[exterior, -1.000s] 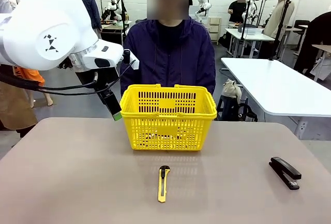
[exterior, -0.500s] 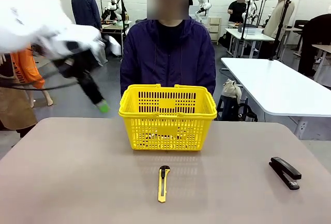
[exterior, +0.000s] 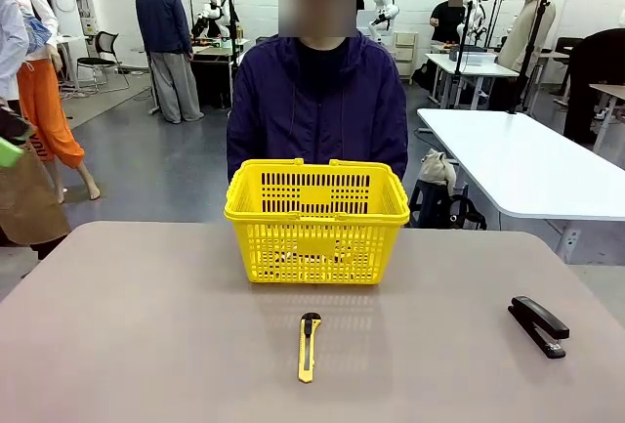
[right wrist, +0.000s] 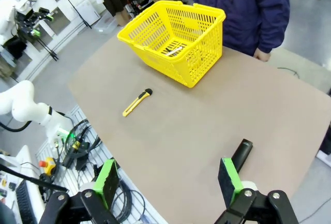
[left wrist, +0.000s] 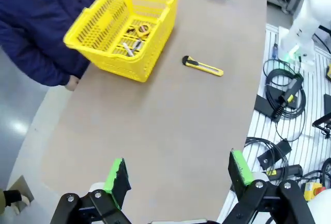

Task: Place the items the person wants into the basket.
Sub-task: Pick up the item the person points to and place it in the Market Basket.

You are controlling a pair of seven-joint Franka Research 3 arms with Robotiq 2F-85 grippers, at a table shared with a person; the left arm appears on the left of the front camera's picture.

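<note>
left pincer [left wrist: 176, 175] gaping, empty, pulled back high off the table [exterior: 146, 345] | right pincer [right wrist: 168, 180] gaping, empty | items [left wrist: 132, 38] lie inside basket [exterior: 316, 187] | utility knife [exterior: 309, 346], stapler [exterior: 538, 325] left out | task looks complete

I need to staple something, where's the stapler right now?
In the front view the stapler lies on the table's right side about midway between front and back, right of the knife and well apart from the basket.

Items in basket [left wrist: 124, 25] too small to tell apart; stapler [right wrist: 240, 153] partly behind right tool's finger.
</note>
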